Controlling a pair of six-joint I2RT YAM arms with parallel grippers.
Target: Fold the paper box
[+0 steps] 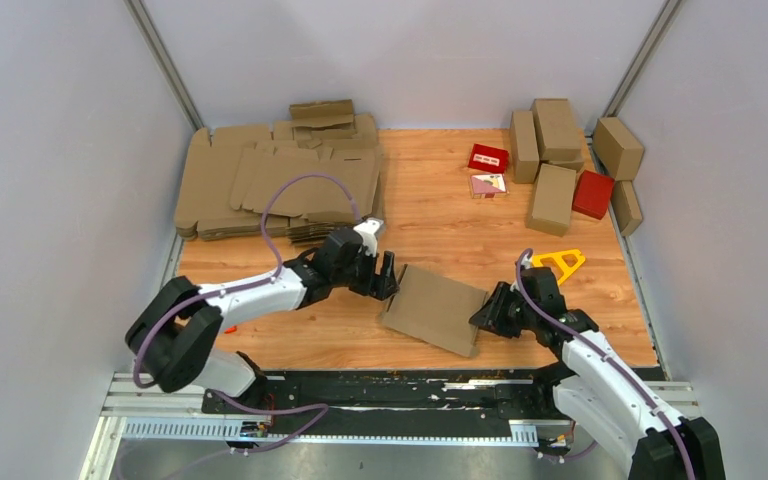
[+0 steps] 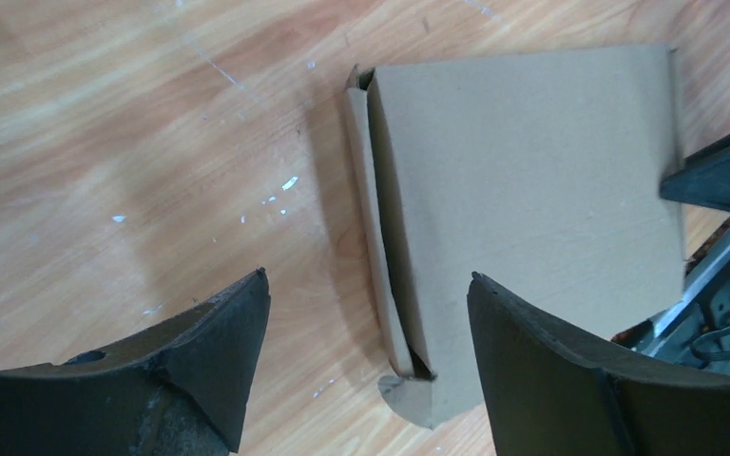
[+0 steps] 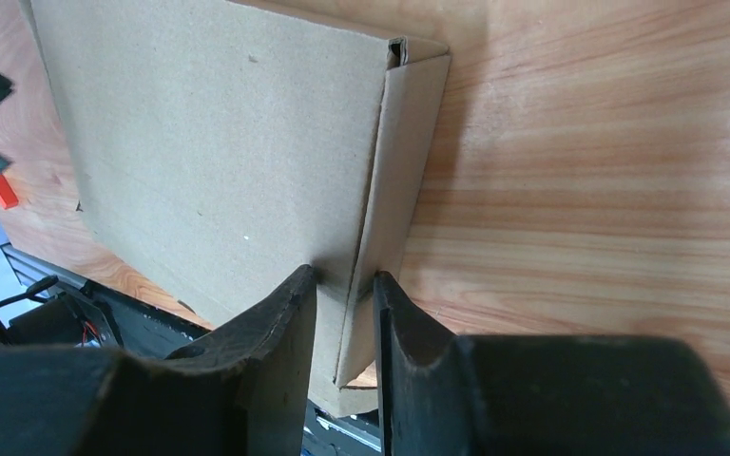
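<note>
The paper box [image 1: 435, 310] is lying near the front middle of the surface [image 1: 440, 215], between the two arms, and it is looking largely formed. Its broad top panel is sitting flat over the walls, and in both wrist views the short side walls are standing folded up. The left gripper [image 1: 388, 275] is poised at the box's left edge with its jaws spread wide, one finger over bare wood and the other over the lid, gripping nothing. The right gripper [image 3: 344, 275] is pinching the box's right side wall between closely set fingers. Judging from this, mostly finishing work is remaining. On the left side the wall is gaping slightly away from the lid, and a rounded tab is sticking out at the near corner, so tucking and pressing the sides home is probably what is left. Whether the front flap is locking in is not showing. The flat blanks [image 1: 270, 180] and finished boxes [image 1: 550, 150] are sitting well apart at the back.
</note>
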